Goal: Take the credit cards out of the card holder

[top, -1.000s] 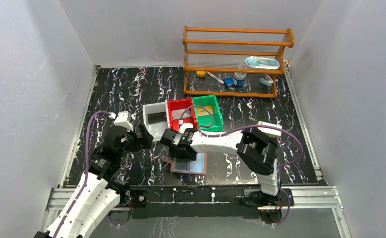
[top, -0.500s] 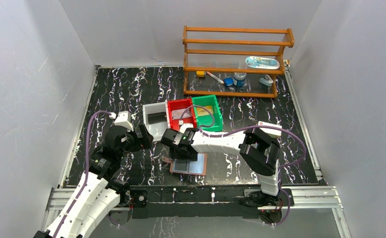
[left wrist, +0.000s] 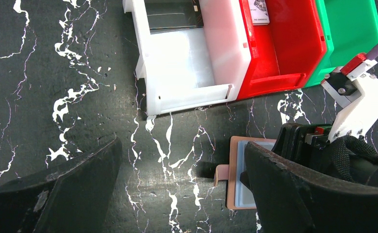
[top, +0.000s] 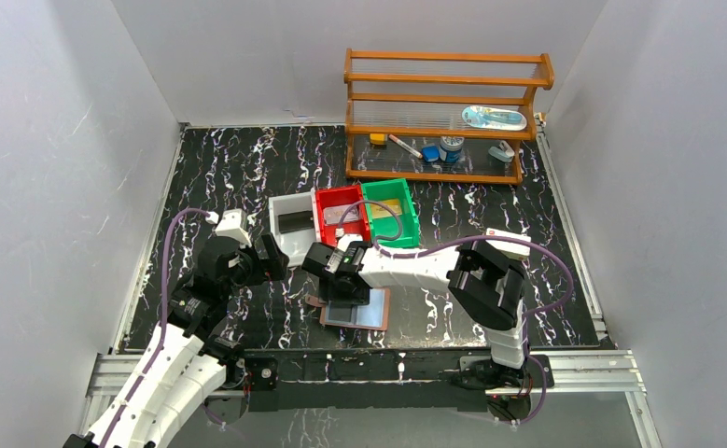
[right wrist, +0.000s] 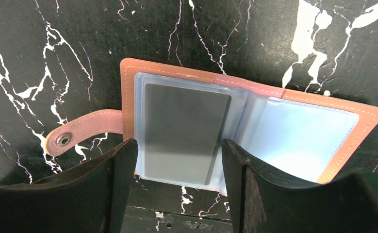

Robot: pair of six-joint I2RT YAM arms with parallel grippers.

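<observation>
The card holder point(top: 364, 312) lies open on the black marble table near its front edge, reddish-brown with a strap tab point(right wrist: 80, 129) on its left. In the right wrist view its left clear pocket holds a grey credit card point(right wrist: 184, 131), while the right pocket point(right wrist: 301, 141) looks pale blue and I cannot tell if it holds a card. My right gripper point(right wrist: 177, 165) hovers open right over the left pocket, one finger on each side of the card. Left of the holder, my left gripper point(left wrist: 182, 179) is open wide and holds nothing.
White point(top: 281, 245), red point(top: 325, 230) and green point(top: 412, 220) bins stand in a row just behind the holder. A dark card point(left wrist: 172, 14) lies in the white bin and a white card point(left wrist: 258, 10) in the red one. A wooden shelf point(top: 443, 117) stands at the back, a white box point(top: 510, 241) at right.
The right gripper's jaws have narrowed slightly over the left pocket. The left arm and the card holder have not moved.
</observation>
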